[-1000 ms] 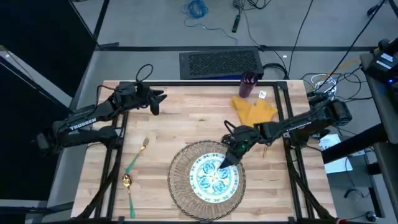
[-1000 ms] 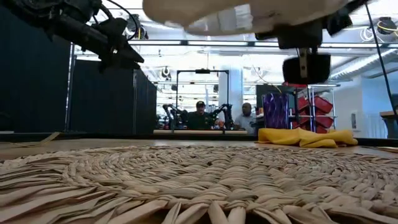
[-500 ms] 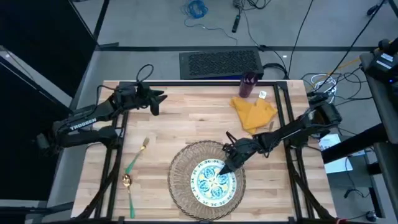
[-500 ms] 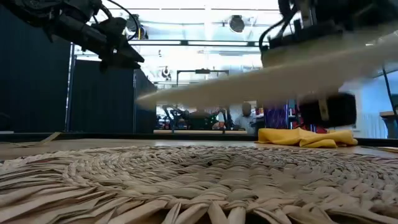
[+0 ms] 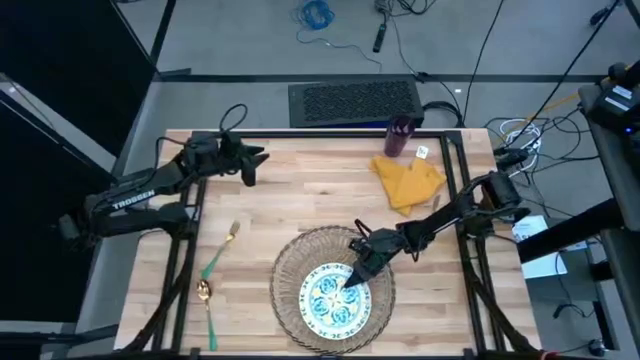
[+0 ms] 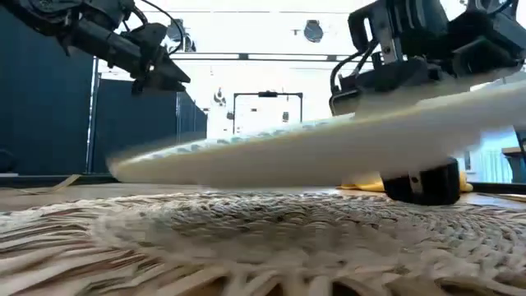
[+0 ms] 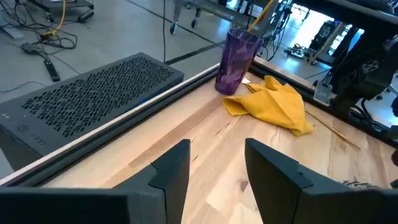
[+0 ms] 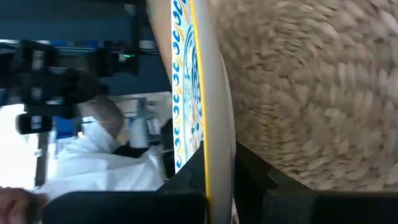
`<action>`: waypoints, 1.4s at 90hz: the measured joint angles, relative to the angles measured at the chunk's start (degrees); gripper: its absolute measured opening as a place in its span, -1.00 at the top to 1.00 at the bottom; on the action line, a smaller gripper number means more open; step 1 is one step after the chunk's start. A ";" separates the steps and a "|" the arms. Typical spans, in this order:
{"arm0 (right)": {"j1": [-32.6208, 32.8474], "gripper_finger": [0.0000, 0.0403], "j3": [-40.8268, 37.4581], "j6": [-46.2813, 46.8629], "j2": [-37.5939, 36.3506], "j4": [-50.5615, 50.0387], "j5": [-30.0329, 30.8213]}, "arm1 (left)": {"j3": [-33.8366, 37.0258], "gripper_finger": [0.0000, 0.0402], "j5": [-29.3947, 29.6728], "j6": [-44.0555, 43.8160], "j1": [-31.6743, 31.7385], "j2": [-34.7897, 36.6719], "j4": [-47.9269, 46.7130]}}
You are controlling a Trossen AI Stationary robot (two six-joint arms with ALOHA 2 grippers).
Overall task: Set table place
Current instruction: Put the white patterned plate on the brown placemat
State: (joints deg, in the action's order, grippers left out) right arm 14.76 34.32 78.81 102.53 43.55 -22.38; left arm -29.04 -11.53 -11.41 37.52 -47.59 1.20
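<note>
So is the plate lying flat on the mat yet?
No, the plate hangs tilted above the mat, held at its edge by the right tool.

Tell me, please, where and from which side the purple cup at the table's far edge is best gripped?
Grip the purple cup around its mid wall, coming level from the table's middle: it stands upright, tall and slim, open on that side. The napkin lies close beside it, so stay above the cloth.

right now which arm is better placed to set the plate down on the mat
Right. The right gripper is shut on the blue-green patterned plate, tilted just above the round woven wicker placemat. The left gripper hangs open at the far-left corner.
</note>
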 joint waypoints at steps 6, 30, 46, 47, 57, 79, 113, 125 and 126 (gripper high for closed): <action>0.22 0.91 0.21 -0.01 -0.13 -1.93 0.07 | 0.00 0.32 0.00 0.25 0.00 0.00 -0.50; 0.33 0.45 1.08 1.13 -0.20 -5.32 0.03 | 0.00 0.32 0.00 0.25 -0.02 0.00 -0.21; 0.31 0.05 2.74 0.49 -0.10 -7.68 -0.10 | 0.00 0.32 0.00 0.25 -0.02 0.00 -0.21; 0.29 0.03 2.82 0.46 -0.10 -7.71 -0.08 | 0.00 0.32 0.00 0.26 -0.02 0.00 -0.21; 0.04 -0.05 4.09 -0.11 -0.10 -8.45 0.03 | 0.00 0.32 0.00 0.27 -0.02 0.00 -0.21; -0.19 -0.05 9.42 -5.39 -0.10 -20.69 0.16 | 0.00 0.32 -0.47 0.27 -0.02 0.00 -0.21; -0.96 -0.04 17.24 -14.98 -0.07 -36.77 3.36 | 0.00 0.32 -0.67 0.25 -0.02 0.00 -0.21; -1.09 -0.04 18.75 -17.22 -0.07 -41.77 4.90 | 0.00 0.32 -0.67 0.25 -0.02 0.00 -0.23; -1.13 -0.04 18.86 -17.42 -0.07 -42.01 5.07 | 0.00 0.32 -0.67 0.26 -0.02 0.00 -0.22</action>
State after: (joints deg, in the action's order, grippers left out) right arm 13.63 53.18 61.39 102.45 1.54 -17.31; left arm -29.04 -12.20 -11.15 37.50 -47.59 0.98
